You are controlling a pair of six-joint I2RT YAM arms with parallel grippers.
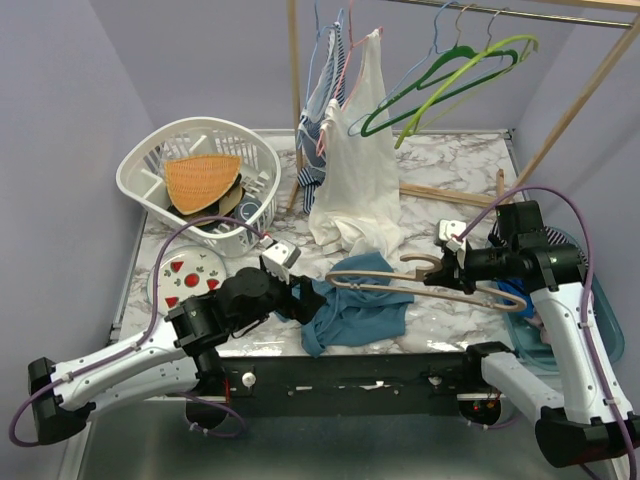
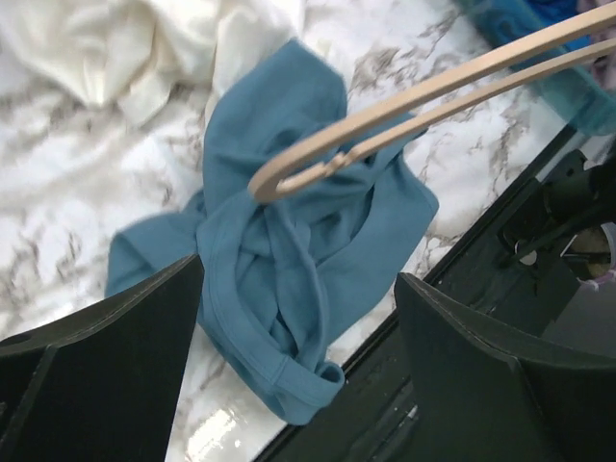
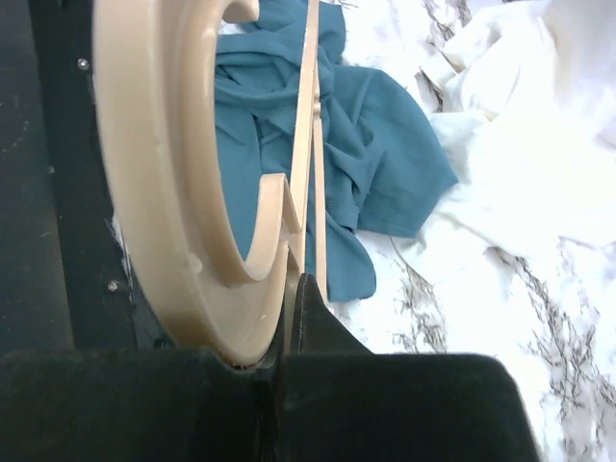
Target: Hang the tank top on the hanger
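The teal-blue tank top [image 1: 350, 310] lies crumpled on the marble table near the front edge. It also shows in the left wrist view [image 2: 298, 260] and the right wrist view [image 3: 356, 164]. The beige hanger [image 1: 420, 285] is held above it, its left tip over the fabric. My right gripper [image 1: 452, 268] is shut on the hanger [image 3: 183, 192] near its hook. The hanger's tip [image 2: 318, 168] hovers over the top. My left gripper [image 1: 300, 293] is open, its fingers [image 2: 125, 366] hovering above the tank top, not closed on it.
A long cream-white garment [image 1: 360, 170] hangs and pools behind the tank top. A white basket [image 1: 200, 180] stands at back left, a strawberry plate [image 1: 185, 275] in front of it. Green hangers [image 1: 450, 80] and a striped garment [image 1: 322, 110] hang on the rail.
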